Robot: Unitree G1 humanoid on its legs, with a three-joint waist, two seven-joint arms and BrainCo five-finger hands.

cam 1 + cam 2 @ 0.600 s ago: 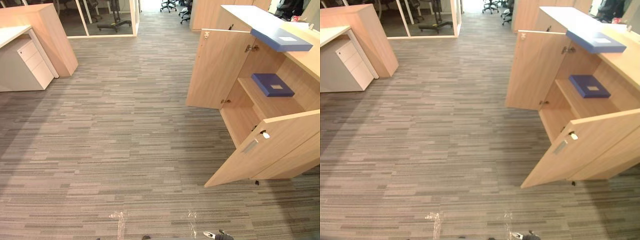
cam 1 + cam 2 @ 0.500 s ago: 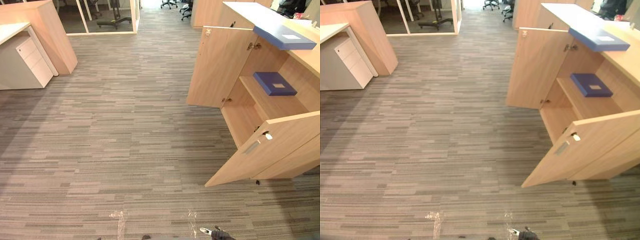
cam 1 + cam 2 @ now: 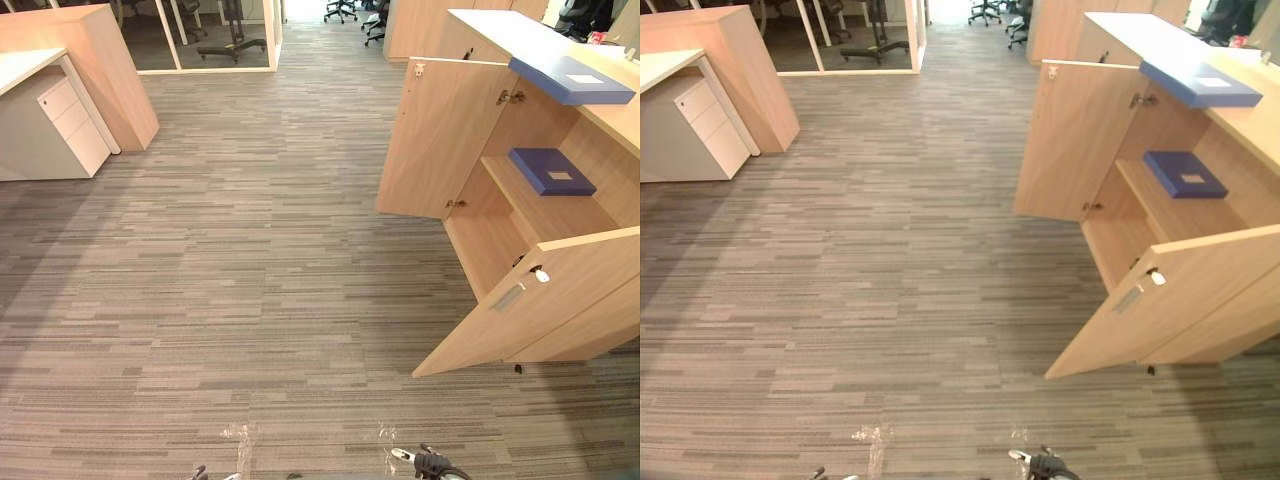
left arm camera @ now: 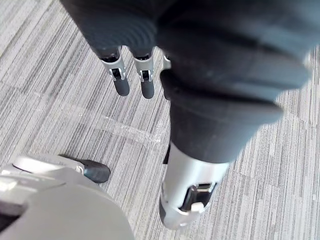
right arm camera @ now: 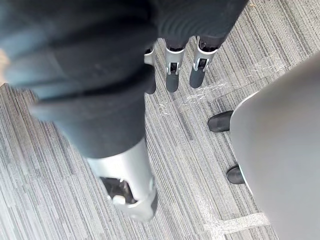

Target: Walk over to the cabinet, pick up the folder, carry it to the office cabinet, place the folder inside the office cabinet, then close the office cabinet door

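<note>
Nearest, well short of the office cabinet [image 3: 525,120], both hands hang low over the grey striped carpet [image 3: 250,280]. The left hand [image 4: 200,85] is released, its fingers [image 4: 121,80] straight and slack with nothing in them. The right hand [image 5: 100,75] is the same, its fingers [image 5: 172,75] dangling loose and empty. Strips of clear tape [image 3: 240,442] lie on the carpet close by the hands.

The cabinet stands with both doors swung wide. Its near door [image 3: 560,300] carries a metal handle [image 3: 507,297], and its far door [image 3: 435,135] stands on the other side of the opening. Inside the cabinet, a blue folder [image 3: 551,170] lies flat on the shelf. A second blue folder [image 3: 570,78] lies on the cabinet's top, its edge jutting out over the open compartment.

Far across the carpet from the cabinet, a white drawer unit [image 3: 70,125] stands against a wooden partition [image 3: 95,60]. Beyond the cabinet's far end stand office chairs [image 3: 340,10]
</note>
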